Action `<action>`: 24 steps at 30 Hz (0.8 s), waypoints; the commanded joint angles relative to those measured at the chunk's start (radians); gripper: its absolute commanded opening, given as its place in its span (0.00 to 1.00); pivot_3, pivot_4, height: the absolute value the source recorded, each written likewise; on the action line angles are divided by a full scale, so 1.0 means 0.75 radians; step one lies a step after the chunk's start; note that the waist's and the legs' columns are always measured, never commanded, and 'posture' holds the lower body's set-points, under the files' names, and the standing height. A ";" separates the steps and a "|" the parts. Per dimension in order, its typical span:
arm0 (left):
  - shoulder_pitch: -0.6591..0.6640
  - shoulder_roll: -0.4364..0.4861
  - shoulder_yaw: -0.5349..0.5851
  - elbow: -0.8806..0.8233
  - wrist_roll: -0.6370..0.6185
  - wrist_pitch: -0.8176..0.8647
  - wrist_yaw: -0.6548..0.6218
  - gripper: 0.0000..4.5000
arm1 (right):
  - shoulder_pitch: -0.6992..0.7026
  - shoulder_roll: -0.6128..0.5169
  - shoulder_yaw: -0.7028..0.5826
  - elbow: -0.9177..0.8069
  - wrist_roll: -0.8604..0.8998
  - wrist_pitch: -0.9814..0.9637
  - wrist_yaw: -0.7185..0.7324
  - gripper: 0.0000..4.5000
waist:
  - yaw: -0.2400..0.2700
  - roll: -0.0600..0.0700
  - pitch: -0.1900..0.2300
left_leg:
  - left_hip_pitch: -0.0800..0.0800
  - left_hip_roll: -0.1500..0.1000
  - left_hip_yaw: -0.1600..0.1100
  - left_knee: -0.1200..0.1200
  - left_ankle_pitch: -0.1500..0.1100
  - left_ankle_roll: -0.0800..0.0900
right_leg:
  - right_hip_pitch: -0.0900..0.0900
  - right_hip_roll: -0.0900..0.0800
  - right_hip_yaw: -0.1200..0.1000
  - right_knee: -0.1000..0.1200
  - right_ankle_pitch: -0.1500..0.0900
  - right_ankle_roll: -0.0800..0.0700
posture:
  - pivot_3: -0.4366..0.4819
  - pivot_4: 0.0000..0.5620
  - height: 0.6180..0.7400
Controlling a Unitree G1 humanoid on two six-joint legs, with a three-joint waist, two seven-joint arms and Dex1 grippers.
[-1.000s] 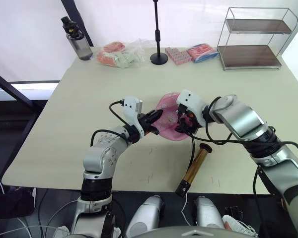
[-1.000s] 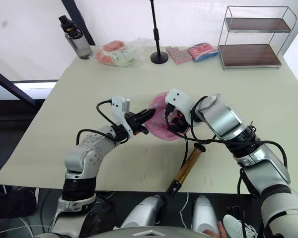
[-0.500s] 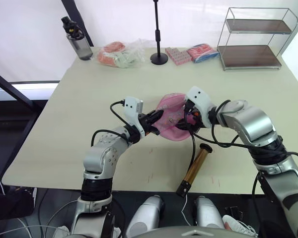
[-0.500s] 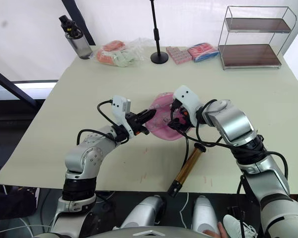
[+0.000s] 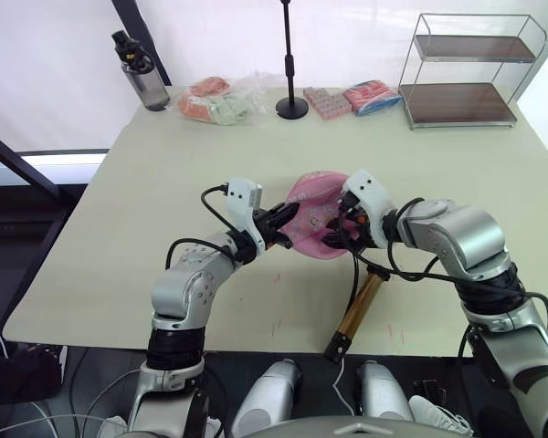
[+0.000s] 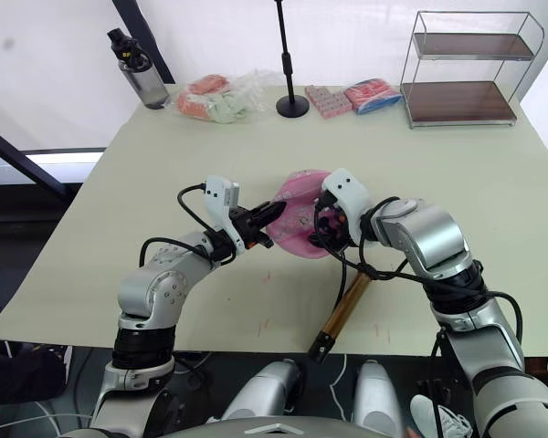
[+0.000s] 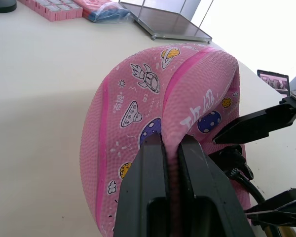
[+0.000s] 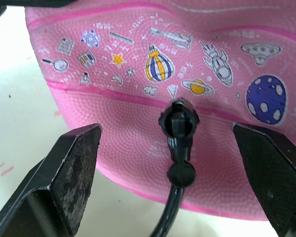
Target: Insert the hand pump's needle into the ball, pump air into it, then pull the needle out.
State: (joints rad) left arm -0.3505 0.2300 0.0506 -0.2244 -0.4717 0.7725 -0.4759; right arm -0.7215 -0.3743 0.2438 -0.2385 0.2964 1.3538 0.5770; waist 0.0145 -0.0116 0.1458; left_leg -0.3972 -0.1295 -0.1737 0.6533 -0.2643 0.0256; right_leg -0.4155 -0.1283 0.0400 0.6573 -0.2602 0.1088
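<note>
As a moment ago, my right gripper (image 8: 170, 182) hovers, jaws wide, around the hose's needle fitting (image 8: 179, 121) seated in the flat pink ball (image 5: 312, 214). My left gripper (image 7: 170, 163) pinches the ball's folded edge at table centre; insertion looks done, but next I close my right gripper on the fitting again, with the hand pump (image 5: 358, 306) at five o'clock.

A pale beige worktop (image 5: 146, 210) stands before a bright white wall (image 5: 55, 64). At its far edge sit a dark water bottle (image 5: 144, 80), a clear bag of pink and green items (image 5: 221, 100), a black stand with a round base (image 5: 291, 108), pink packets (image 5: 327, 100) and a two-tier wire shelf with brown boards (image 5: 464, 84). Dark floor (image 5: 27, 237) shows to the left, crossed by a black diagonal bar (image 5: 18, 164).
</note>
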 commanded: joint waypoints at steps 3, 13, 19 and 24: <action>0.037 -0.001 -0.055 0.033 0.000 0.036 0.001 0.00 | 0.015 0.016 -0.051 -0.027 0.034 0.015 -0.042 0.78 | 0.000 0.000 0.000 | 0.000 0.000 0.000 0.000 0.000 0.000 | 0.000 0.000 0.000 0.000 0.000 0.000 | 0.48 0.27 0.96; 0.045 -0.003 -0.057 0.025 -0.003 0.037 0.004 0.00 | 0.011 0.028 -0.049 0.007 0.054 0.006 -0.087 0.61 | 0.000 0.000 0.000 | 0.000 0.000 0.000 0.000 0.000 0.000 | 0.000 0.000 0.000 0.000 0.000 0.000 | 0.48 0.27 0.96; 0.045 -0.002 -0.057 0.025 -0.005 0.039 0.006 0.00 | -0.010 0.059 -0.067 0.043 0.060 -0.008 -0.104 0.61 | -0.001 0.000 0.000 | 0.000 0.000 0.000 0.000 0.000 0.000 | 0.000 0.000 0.000 0.000 0.000 0.000 | 0.48 0.27 0.96; 0.047 -0.001 -0.058 0.022 -0.005 0.040 0.006 0.00 | -0.020 0.067 -0.072 0.051 0.068 -0.017 -0.117 0.61 | -0.001 0.000 0.000 | 0.000 0.000 0.000 0.000 0.000 0.000 | 0.000 0.000 0.000 0.000 0.000 0.000 | 0.48 0.27 0.96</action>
State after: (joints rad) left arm -0.3457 0.2299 0.0503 -0.2268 -0.4748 0.7705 -0.4716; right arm -0.7120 -0.3303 0.2164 -0.1778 0.3367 1.3620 0.4923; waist 0.0138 -0.0114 0.1456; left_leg -0.3970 -0.1294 -0.1736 0.6536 -0.2641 0.0256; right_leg -0.4153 -0.1283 0.0399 0.6574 -0.2600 0.1085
